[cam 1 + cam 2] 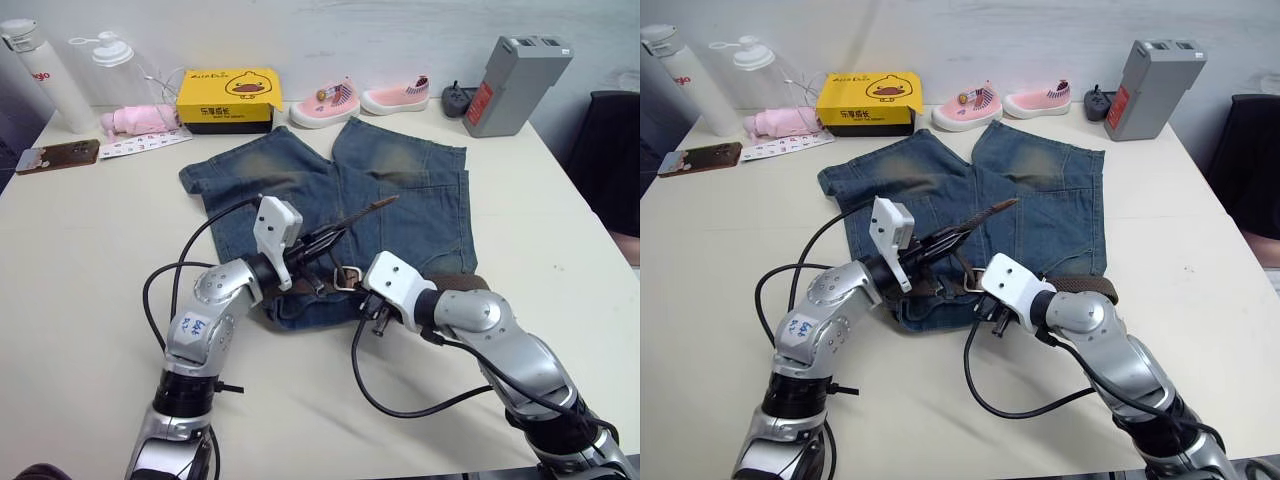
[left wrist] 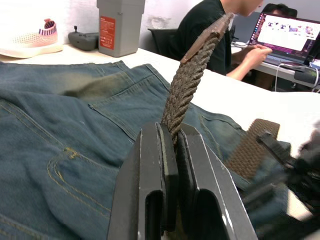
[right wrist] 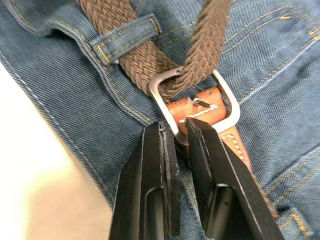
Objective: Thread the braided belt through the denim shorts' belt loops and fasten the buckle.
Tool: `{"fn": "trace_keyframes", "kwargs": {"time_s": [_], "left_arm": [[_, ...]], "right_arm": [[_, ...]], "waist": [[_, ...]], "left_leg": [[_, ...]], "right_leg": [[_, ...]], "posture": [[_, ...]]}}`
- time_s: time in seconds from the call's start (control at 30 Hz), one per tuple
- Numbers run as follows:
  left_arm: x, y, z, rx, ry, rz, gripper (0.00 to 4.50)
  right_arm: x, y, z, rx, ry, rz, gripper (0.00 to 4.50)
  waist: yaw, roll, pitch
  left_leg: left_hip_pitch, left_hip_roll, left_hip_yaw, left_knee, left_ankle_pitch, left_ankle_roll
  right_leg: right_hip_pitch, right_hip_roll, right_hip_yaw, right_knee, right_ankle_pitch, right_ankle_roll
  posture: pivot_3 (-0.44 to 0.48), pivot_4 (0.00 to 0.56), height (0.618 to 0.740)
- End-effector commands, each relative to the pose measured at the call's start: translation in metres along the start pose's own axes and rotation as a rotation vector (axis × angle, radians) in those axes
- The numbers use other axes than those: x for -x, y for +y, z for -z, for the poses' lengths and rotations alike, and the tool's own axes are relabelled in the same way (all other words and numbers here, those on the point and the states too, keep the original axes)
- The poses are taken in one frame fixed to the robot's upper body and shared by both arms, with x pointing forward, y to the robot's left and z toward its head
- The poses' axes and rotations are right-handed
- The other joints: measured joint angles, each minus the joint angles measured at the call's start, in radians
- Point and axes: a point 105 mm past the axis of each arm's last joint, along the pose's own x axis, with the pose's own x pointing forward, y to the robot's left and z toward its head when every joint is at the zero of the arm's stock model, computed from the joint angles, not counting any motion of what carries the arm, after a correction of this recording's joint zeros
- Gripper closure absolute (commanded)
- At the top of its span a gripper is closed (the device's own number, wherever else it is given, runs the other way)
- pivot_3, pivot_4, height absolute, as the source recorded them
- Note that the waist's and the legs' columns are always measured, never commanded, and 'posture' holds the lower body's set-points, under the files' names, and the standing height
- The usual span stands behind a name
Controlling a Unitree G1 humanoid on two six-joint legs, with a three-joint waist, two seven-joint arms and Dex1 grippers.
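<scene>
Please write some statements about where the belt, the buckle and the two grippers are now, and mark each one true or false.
1. The left gripper is shut on the belt. True.
2. The belt's free end lies flat on the shorts. False: it sticks up in the air from the left gripper.
3. The belt already passes through the buckle. True: the strap runs through the metal frame.
4. The right gripper is far from the buckle. False: its fingertips are at the buckle's near edge.
5. The belt runs under a belt loop beside the buckle. True.
6. The yellow box sits on the shorts. False: it stands on the table beyond them.
</scene>
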Motion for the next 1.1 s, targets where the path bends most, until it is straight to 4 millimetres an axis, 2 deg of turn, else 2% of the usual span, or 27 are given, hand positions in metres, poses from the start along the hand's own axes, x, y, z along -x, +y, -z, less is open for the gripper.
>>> {"fn": "trace_keyframes", "kwargs": {"time_s": [0.03,0.13,0.23,0.4,0.57,0.73,0.87,1.1], "left_arm": [[0.026,-0.001,0.0,-0.023,0.016,-0.021,4.5],[0.04,0.002,0.007,-0.023,0.054,-0.059,4.5],[0.045,0.005,0.011,-0.019,0.064,-0.087,4.5],[0.041,0.004,0.008,-0.015,0.045,-0.096,4.5],[0.039,0.003,0.008,-0.011,0.039,-0.097,4.5],[0.038,0.002,0.009,-0.011,0.039,-0.094,4.5],[0.037,0.003,0.009,-0.014,0.038,-0.096,4.5],[0.033,-0.006,0.015,0.003,0.063,-0.05,4.5]], "right_arm": [[-0.002,-0.001,0.02,-0.002,0.082,0.018,3.83],[-0.001,-0.003,0.02,0.001,0.077,0.022,3.83],[0.001,-0.005,0.02,0.0,0.076,0.018,3.83],[0.011,-0.011,-0.009,-0.098,-0.07,-0.005,3.83],[0.019,-0.024,-0.021,-0.158,-0.121,0.018,3.83],[0.015,-0.03,-0.014,-0.174,-0.09,0.05,3.83],[0.015,-0.022,-0.012,-0.168,-0.08,0.003,3.83],[0.019,-0.028,0.007,-0.126,0.007,0.029,3.83]], "waist": [[0.0,0.0,0.0],[0.001,0.0,0.0],[0.002,0.0,0.0],[0.002,0.0,0.0],[0.002,0.0,0.0],[0.001,0.0,0.0],[0.001,0.0,0.0],[0.002,0.0,0.0]], "left_leg": [[0.002,0.001,0.0,0.0,0.0,0.0],[0.003,0.002,0.0,0.0,0.0,0.0],[0.003,0.002,-0.001,0.0,0.0,0.0],[0.003,0.002,-0.001,0.0,0.0,0.0],[0.002,0.002,-0.001,0.0,0.0,0.0],[0.002,0.002,-0.001,-0.001,0.0,0.0],[0.002,0.002,0.0,-0.001,0.0,0.0],[0.002,0.002,0.0,-0.001,0.0,0.0]], "right_leg": [[0.002,0.0,0.0,-0.001,0.0,0.0],[0.003,0.0,0.0,-0.003,0.0,0.0],[0.004,-0.001,0.0,-0.004,0.0,0.0],[0.003,0.0,0.0,-0.004,0.0,0.0],[0.003,0.0,0.0,-0.004,0.0,0.0],[0.003,0.0,0.0,-0.004,0.0,0.0],[0.003,0.0,0.0,-0.004,0.0,0.0],[0.002,0.0,0.0,-0.004,0.0,0.0]], "posture": [[0.0,0.15,0.658],[0.0,0.15,0.658],[0.0,0.15,0.658],[0.0,0.15,0.658],[0.0,0.15,0.658],[0.0,0.15,0.658],[0.0,0.15,0.658],[0.0,0.15,0.658]]}}
